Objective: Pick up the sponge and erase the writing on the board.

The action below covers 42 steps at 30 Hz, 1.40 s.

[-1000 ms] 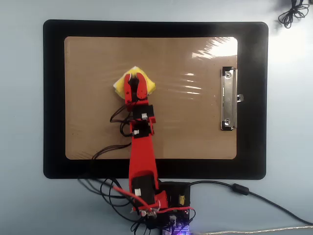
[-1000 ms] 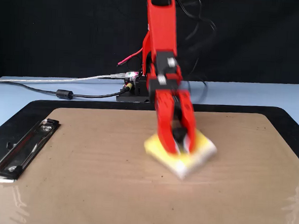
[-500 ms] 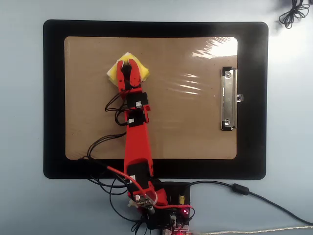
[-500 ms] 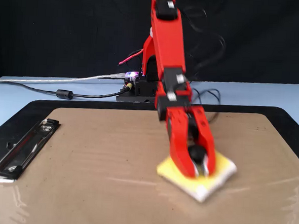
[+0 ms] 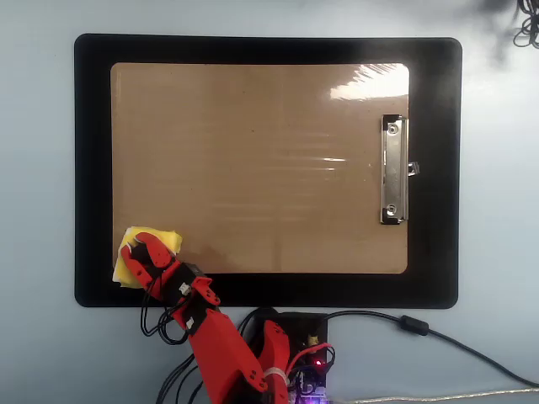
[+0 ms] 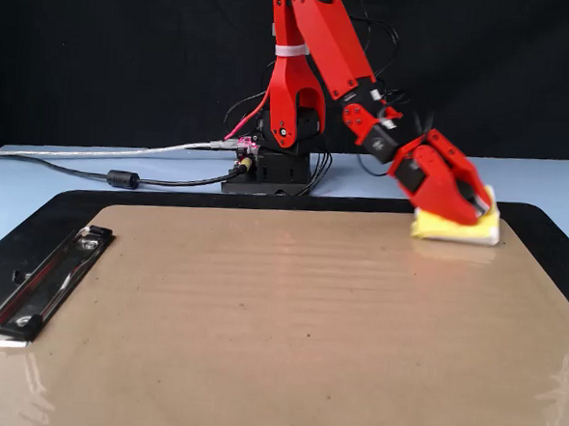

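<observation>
The yellow sponge (image 5: 167, 241) lies at the board's near-left corner in the overhead view, and at the far right in the fixed view (image 6: 454, 230). My red gripper (image 5: 136, 252) is closed on it from above, with its jaws on either side and the sponge pressed on the board (image 6: 472, 211). The tan-brown board (image 5: 253, 168) lies flat on the black mat, also seen in the fixed view (image 6: 278, 319). No writing shows on the board in either view; its surface looks bare apart from glare.
The black mat (image 5: 93, 168) surrounds the board. The silver clip (image 5: 393, 168) sits at the board's right end in the overhead view, left in the fixed view (image 6: 48, 281). The arm's base (image 6: 278, 164) and cables (image 5: 421, 328) lie behind the mat.
</observation>
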Each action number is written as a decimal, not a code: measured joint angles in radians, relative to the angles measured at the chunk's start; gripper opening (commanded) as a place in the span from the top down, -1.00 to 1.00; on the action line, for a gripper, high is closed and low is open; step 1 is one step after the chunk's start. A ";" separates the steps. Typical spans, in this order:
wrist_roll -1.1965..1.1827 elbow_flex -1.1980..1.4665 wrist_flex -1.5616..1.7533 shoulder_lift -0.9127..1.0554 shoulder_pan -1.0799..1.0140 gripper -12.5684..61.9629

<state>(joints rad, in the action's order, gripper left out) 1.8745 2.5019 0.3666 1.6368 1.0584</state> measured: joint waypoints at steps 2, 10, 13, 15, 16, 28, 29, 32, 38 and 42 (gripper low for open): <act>0.002 -0.012 -0.002 -0.008 0.003 0.88; 0.005 -0.089 0.006 -0.103 0.006 0.14; 0.008 -0.123 0.005 -0.115 0.008 -0.24; 0.008 -0.135 0.005 -0.123 0.006 -0.25; 0.009 -0.135 0.005 -0.123 0.006 -0.25; 0.192 -0.164 -0.166 0.238 -0.072 -0.24; 0.199 -0.166 -0.227 0.295 -0.077 -0.24; 0.202 -0.164 -0.463 0.466 -0.153 -0.23; 0.153 -0.407 -1.629 0.676 -0.453 -0.24; 0.084 -0.482 -2.063 0.672 -0.683 -0.24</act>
<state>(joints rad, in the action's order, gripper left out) 1.9589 2.0203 -1.6966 2.3086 0.3758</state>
